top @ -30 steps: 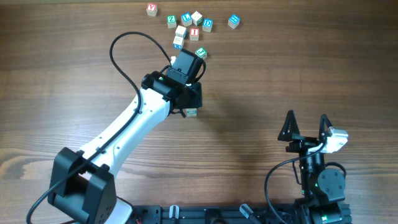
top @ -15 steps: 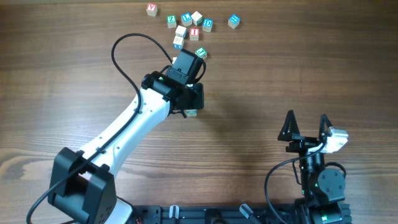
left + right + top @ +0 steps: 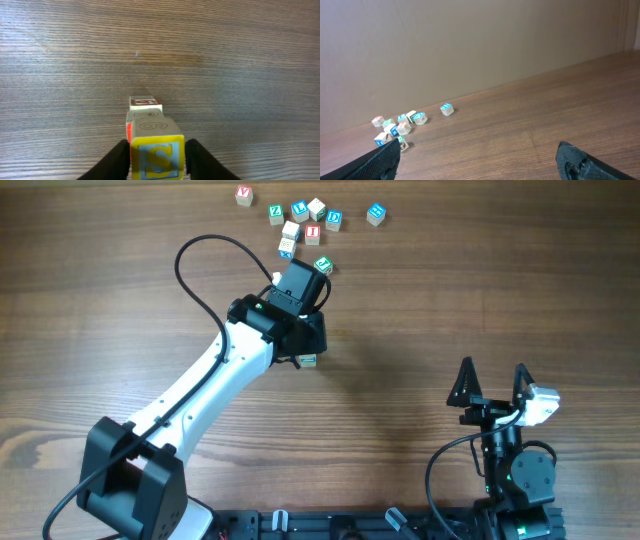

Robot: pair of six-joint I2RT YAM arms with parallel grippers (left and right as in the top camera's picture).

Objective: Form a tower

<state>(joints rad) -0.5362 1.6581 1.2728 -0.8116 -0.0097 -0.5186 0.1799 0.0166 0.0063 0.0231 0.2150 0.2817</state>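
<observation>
Wood table (image 3: 450, 300): left gripper (image 3: 156, 145) clamps the tower (image 3: 150, 125) (three cubes (image 3: 156, 160) visible), right gripper (image 3: 492, 366) apart

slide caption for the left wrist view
Left end effector flanking the yellow S cube that tops the tower

On the tower (image 3: 152, 135), the top cube (image 3: 157, 157) bears a yellow S on blue in a yellow frame. The second cube (image 3: 148, 125) under it shows a raised 6 or 9; which, I cannot tell. Beyond the tower, a green-lettered cube (image 3: 275, 212) reads Z, a red-lettered cube (image 3: 312, 232) I, a blue-lettered cube (image 3: 333, 219) D.
</observation>
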